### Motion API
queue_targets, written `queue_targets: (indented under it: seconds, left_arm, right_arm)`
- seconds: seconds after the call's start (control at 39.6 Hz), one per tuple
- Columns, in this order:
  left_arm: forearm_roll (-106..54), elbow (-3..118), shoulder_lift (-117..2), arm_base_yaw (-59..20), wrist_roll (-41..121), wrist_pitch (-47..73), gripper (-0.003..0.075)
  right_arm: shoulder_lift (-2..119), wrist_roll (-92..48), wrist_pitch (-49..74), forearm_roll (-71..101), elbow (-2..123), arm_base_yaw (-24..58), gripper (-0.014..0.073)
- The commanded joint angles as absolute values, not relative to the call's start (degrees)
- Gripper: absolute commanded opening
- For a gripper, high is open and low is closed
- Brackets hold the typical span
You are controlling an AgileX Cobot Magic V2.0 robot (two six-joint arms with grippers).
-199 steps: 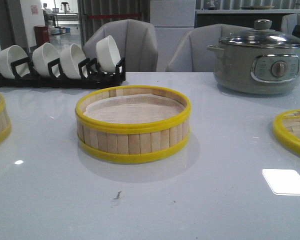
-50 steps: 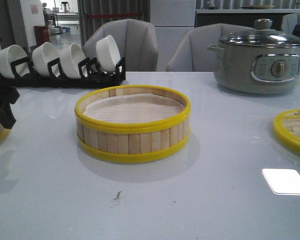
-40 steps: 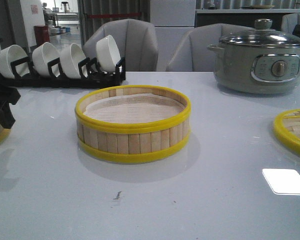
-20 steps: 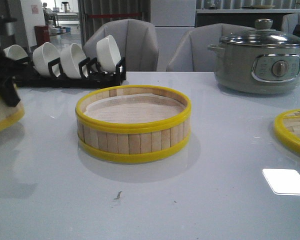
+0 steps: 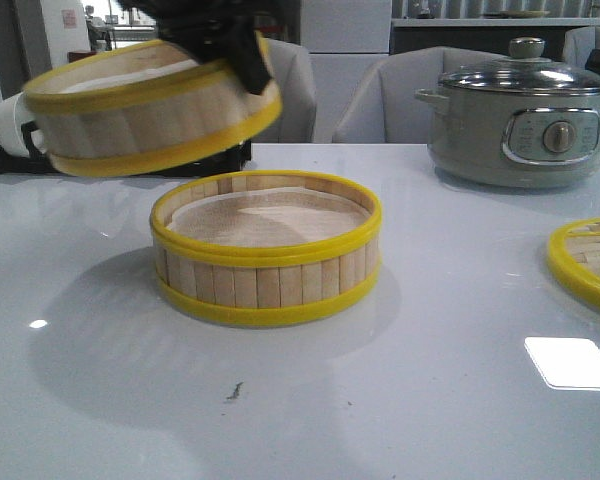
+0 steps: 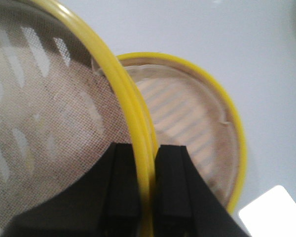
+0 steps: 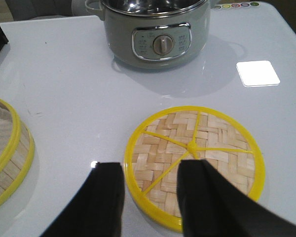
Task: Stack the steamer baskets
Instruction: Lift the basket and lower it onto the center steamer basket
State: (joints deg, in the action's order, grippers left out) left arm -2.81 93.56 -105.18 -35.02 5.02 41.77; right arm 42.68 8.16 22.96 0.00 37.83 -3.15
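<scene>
One steamer basket (image 5: 265, 250) sits in the middle of the table, with bamboo slats, yellow rims and a pale liner. A second steamer basket (image 5: 150, 115) hangs tilted in the air, above and to the left of the first. My left gripper (image 5: 245, 55) is shut on its yellow rim. In the left wrist view the fingers (image 6: 123, 177) pinch that rim, one on each side, above the held basket's liner (image 6: 44, 108). The table basket (image 6: 192, 123) shows below. The woven lid (image 7: 207, 143) lies at the right, and my right gripper (image 7: 150, 170) hovers open over its near rim.
A grey electric pot (image 5: 520, 120) with a glass lid stands at the back right. A white bowl (image 5: 10, 125) of the rack shows behind the lifted basket at the back left. The lid (image 5: 585, 262) reaches the right edge of the front view.
My left gripper has lifted the basket from the table's left edge and carried it up and to the right. It now hangs tilted near the middle basket.
</scene>
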Motion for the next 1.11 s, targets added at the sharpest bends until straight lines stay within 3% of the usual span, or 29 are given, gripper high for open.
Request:
queue_targets:
  seconds: [0.0,0.23,1.09]
  left_arm:
    - [-1.2,97.1,-104.9,-39.4,5.1,38.5,0.0085]
    - [0.5,99.2,-110.6,-43.8,5.1,38.9,0.0085]
    - [-4.3,100.9,-113.5,-44.5,5.1,39.0,0.0085]
  right_arm:
    - [42.8,7.5,18.0,-0.4,39.5,-3.4,0.0373]
    - [42.8,7.5,18.0,-0.4,39.5,-3.4,0.0373]
    - [42.8,7.5,18.0,-0.4,39.5,-3.4,0.0373]
